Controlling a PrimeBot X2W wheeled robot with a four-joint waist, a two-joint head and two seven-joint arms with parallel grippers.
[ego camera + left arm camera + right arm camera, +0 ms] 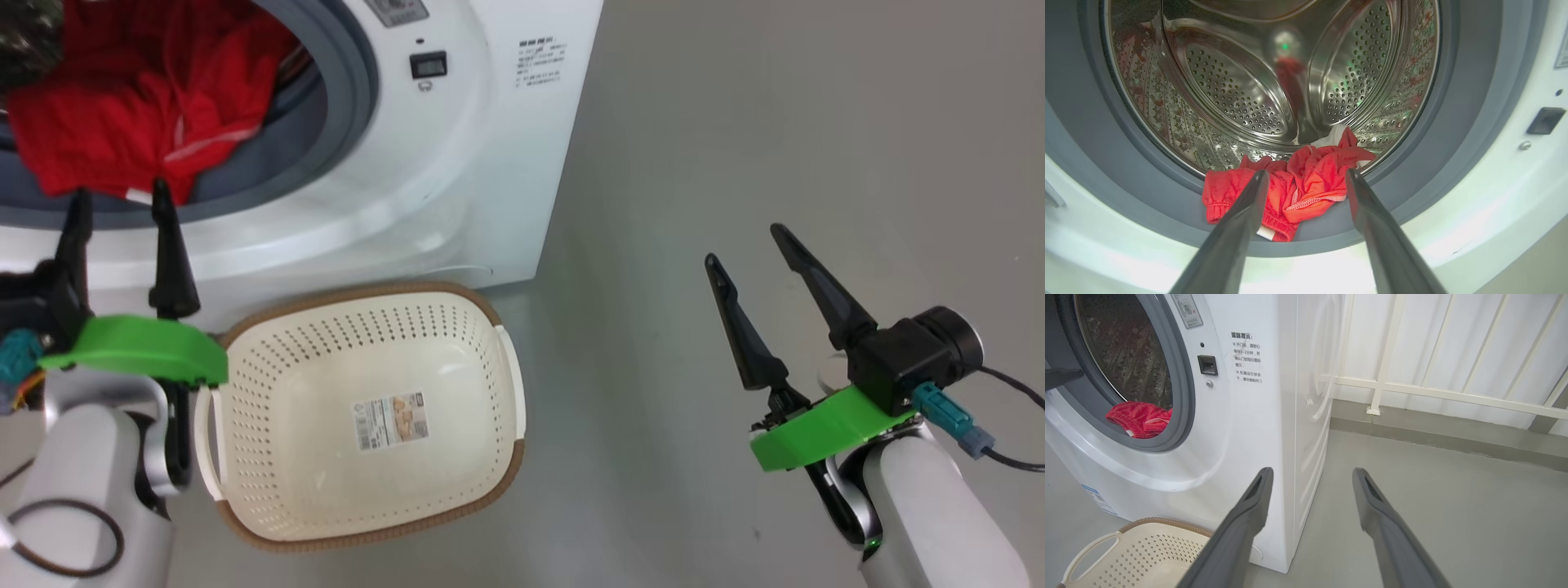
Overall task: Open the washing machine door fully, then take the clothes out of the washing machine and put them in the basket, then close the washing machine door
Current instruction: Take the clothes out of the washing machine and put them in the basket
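Clothes (1290, 192) lie at the front edge of the washing machine (490, 163); left gripper (119, 189) spread near them, right gripper (744, 244) spread too.

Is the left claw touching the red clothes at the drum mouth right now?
Cannot tell. In the left wrist view the fingertips of the open left claw overlap the red clothes, showing neither gap nor contact plainly; the head view is no clearer.
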